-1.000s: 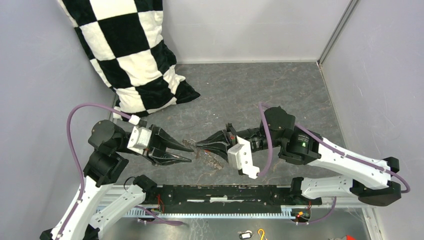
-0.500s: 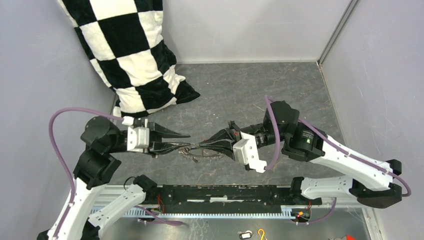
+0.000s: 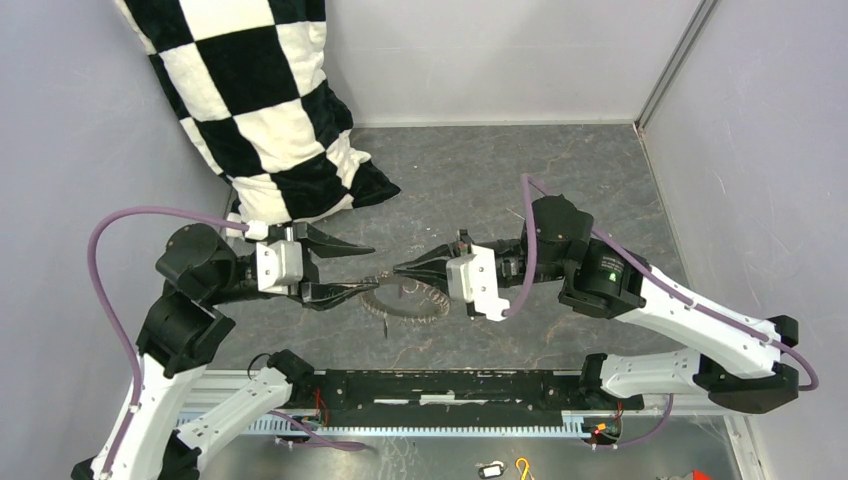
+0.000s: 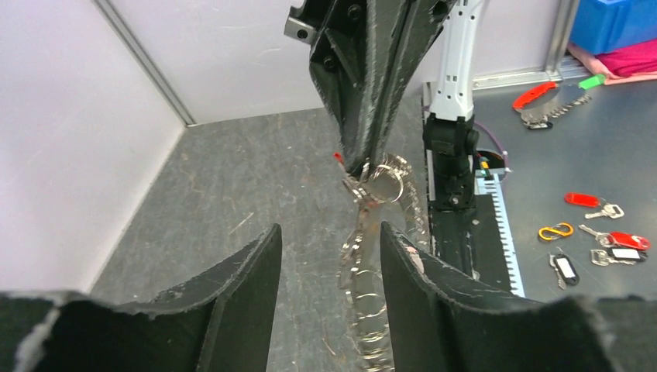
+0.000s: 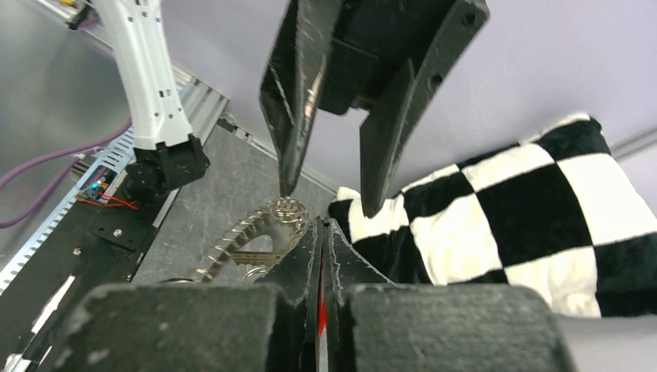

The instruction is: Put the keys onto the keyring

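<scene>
Top external shows my left gripper (image 3: 378,266) with its jaws spread, the tips just beside the keyring; whether one touches the hoop I cannot tell. In the left wrist view the keyring (image 4: 362,310) dangles from the tip of my right gripper (image 3: 400,270). Its jaws are pressed together on the red key (image 5: 320,310), of which only a sliver shows.

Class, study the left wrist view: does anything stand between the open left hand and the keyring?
Nothing visible does. The keyring is straight ahead of the open left hand. The right hand, shut on the red key, is at the ring's far end, not in between.
</scene>
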Motion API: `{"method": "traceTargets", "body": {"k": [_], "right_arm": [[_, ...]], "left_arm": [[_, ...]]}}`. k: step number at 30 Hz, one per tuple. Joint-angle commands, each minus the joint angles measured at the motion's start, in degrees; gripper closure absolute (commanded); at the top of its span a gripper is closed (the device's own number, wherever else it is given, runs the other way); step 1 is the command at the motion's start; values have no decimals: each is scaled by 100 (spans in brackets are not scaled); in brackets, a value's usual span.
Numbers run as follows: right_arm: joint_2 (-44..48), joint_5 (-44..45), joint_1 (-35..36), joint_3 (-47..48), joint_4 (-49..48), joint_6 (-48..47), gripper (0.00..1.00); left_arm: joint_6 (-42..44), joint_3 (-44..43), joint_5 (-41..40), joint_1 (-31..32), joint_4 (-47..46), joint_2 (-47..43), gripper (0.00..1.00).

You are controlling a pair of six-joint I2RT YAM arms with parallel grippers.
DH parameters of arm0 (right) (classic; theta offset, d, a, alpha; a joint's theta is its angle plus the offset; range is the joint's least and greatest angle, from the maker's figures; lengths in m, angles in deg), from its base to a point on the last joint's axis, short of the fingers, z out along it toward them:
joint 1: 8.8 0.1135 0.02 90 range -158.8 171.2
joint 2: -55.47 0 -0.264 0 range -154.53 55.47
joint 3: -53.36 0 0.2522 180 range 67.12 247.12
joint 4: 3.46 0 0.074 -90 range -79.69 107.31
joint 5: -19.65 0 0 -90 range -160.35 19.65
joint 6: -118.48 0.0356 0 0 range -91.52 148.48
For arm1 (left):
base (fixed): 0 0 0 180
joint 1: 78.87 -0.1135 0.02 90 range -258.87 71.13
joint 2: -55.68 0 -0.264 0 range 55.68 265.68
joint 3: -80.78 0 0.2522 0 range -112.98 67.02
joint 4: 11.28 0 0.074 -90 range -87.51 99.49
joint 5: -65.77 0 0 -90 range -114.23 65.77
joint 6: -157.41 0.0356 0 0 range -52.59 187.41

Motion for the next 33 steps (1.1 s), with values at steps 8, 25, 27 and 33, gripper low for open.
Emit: {"method": "traceTargets", "body": {"k": [8,25,27,33], "right_arm": [[-272,1063,-14,421,-398,477,100],[-305,1020,-14,301,-612,570,100],[-310,1006,-19,293,-603,583,100],[-317,962,-11,292,-627,601,100]], "left_arm": [[-73,-58,-663,21,144,177,50],[164,141,-655,21,178,215,56],[109,171,-520,24,117,196,55],[-6,258,-343,21,-75,198,55]]}}
